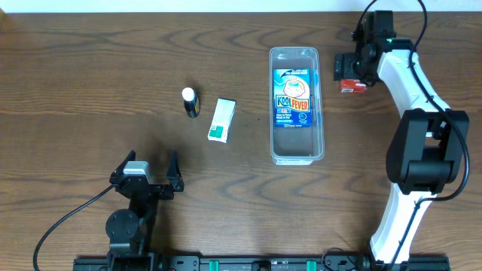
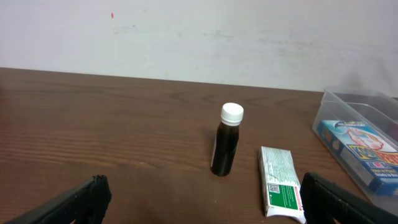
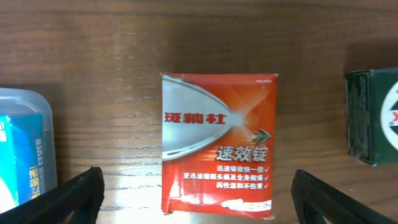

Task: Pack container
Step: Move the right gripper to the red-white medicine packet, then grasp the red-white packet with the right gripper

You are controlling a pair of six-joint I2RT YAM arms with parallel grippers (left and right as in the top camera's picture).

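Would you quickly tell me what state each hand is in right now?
Left hand: open, empty.
Right hand: open over the red box, not gripping it.

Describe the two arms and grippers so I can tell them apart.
Left arm is all black with a silver wrist block and a trailing black cable. Right arm has white links, black joints, looping black cable. Left gripper and right gripper have black fingers.

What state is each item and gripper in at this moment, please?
container, open-topped, holding one box.
blue box, flat inside the container.
dark bottle, upright, capped.
green-and-white box, flat on the table.
red box, flat on the table, ungripped.
left gripper, open, empty.
right gripper, open over the red box.
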